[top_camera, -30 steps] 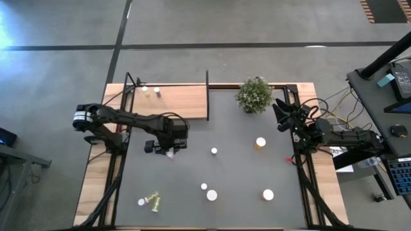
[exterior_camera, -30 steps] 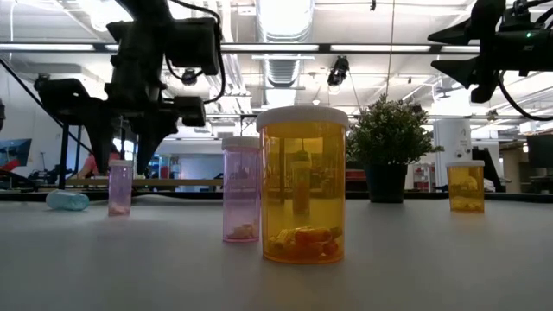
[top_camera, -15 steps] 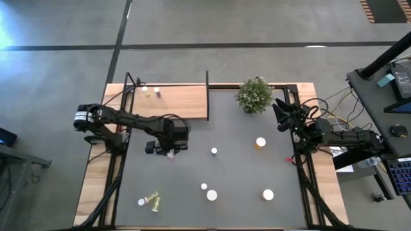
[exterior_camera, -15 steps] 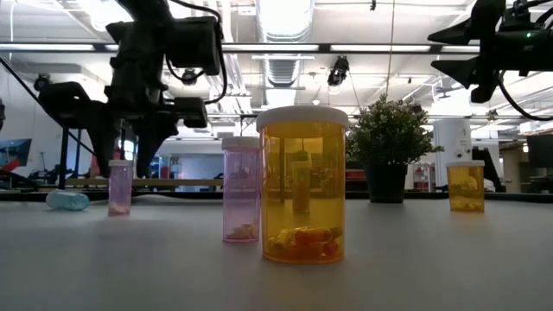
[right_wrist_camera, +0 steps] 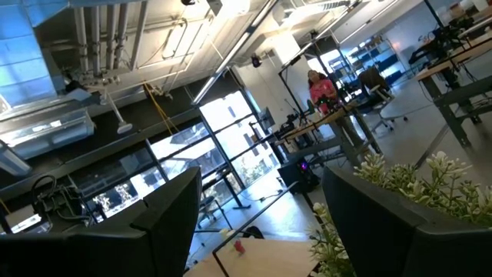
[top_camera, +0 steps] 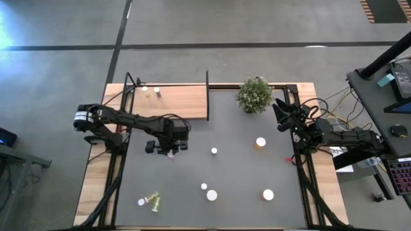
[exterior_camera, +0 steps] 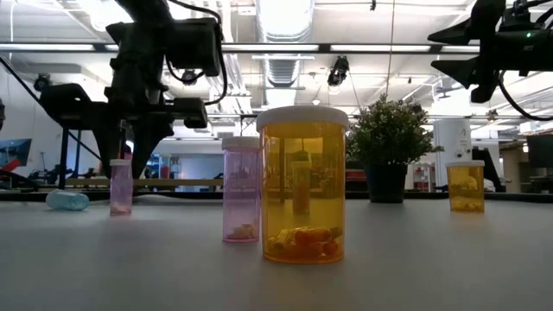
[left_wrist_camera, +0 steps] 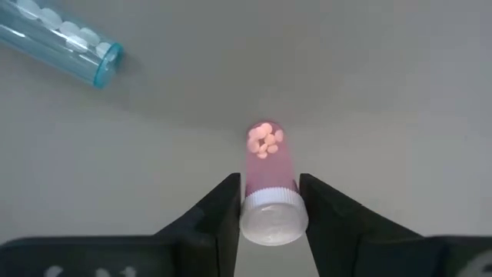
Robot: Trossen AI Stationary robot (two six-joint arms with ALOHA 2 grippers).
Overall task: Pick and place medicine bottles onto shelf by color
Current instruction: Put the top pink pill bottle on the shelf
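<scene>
Your left gripper (left_wrist_camera: pixel 269 206) is clenched around the small pink medicine bottle with white cap (left_wrist_camera: pixel 269 192), standing on the dark grey tabletop (top_camera: pixel 244 167) near the light-wood shelf (top_camera: pixel 183 101). The grip sits high, just under the cap, so the bottle may tilt or slip when you lift. The right gripper (top_camera: pixel 280 115), fingers apart, waits near the plant.

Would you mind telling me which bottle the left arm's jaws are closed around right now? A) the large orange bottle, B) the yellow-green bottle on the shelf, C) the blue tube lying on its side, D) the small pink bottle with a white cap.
D: in the left wrist view the left gripper has its jaws pressed against both sides of the small pink bottle, just under its white cap, while the blue tube lies apart.
</scene>
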